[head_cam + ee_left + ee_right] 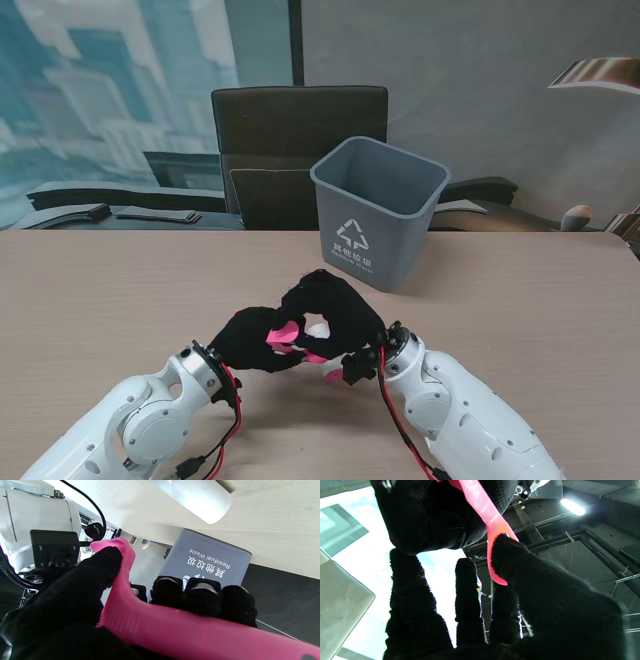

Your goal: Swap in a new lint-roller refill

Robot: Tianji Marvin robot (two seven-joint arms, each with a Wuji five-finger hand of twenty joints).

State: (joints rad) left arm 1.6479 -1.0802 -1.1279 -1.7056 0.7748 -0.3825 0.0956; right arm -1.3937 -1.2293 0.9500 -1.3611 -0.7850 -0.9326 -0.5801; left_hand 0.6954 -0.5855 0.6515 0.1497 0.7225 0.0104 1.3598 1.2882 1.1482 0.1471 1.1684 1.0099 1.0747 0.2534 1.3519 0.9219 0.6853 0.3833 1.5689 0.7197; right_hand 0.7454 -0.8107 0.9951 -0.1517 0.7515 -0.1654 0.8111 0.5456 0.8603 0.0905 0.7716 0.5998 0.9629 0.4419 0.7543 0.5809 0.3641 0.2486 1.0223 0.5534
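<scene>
Pink lint-roller handle point(283, 333) gripped in left hand point(252, 340), fingers point(202, 592) curled over it, above table point(120, 300). Right hand point(335, 315) at its 3 o'clock, thumb touching handle; grasp unclear. Grey bin point(375, 210) at 1 o'clock.

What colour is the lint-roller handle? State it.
Pink; the lint-roller handle shows best in the left wrist view.

Wooden table point(120, 300); grey bin point(378, 212)
</scene>
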